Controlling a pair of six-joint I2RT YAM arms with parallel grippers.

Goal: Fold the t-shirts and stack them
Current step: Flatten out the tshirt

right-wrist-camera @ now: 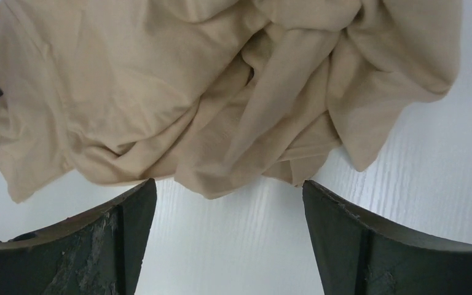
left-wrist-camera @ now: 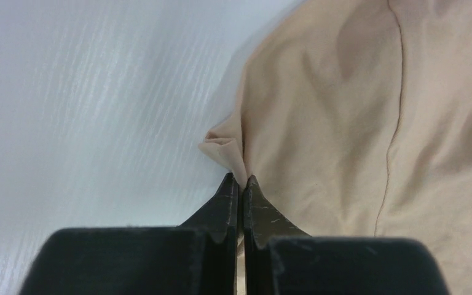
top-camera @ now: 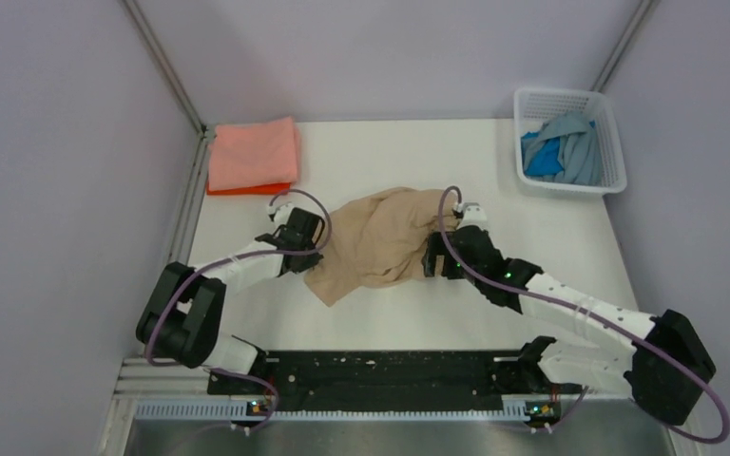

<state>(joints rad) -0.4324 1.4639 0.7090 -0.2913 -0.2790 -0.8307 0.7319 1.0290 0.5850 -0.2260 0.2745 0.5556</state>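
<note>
A crumpled tan t-shirt (top-camera: pixel 380 239) lies in the middle of the white table (top-camera: pixel 390 323). My left gripper (top-camera: pixel 309 239) sits at its left edge, shut on a small fold of the tan cloth (left-wrist-camera: pixel 227 150), with the fingertips (left-wrist-camera: pixel 229 184) pressed together. At the shirt's right edge my right gripper (top-camera: pixel 434 255) stands open; its fingers (right-wrist-camera: pixel 132 203) straddle the cloth's hem (right-wrist-camera: pixel 221 184) with bare table between them. A salmon pink t-shirt (top-camera: pixel 252 152) lies folded on an orange one (top-camera: pixel 247 188) at the back left.
A white lattice basket (top-camera: pixel 612 142) at the back right holds blue and light blue-grey shirts (top-camera: pixel 561 150). Grey walls enclose the table on three sides. The arm bases sit on a black rail (top-camera: pixel 390 372) at the near edge.
</note>
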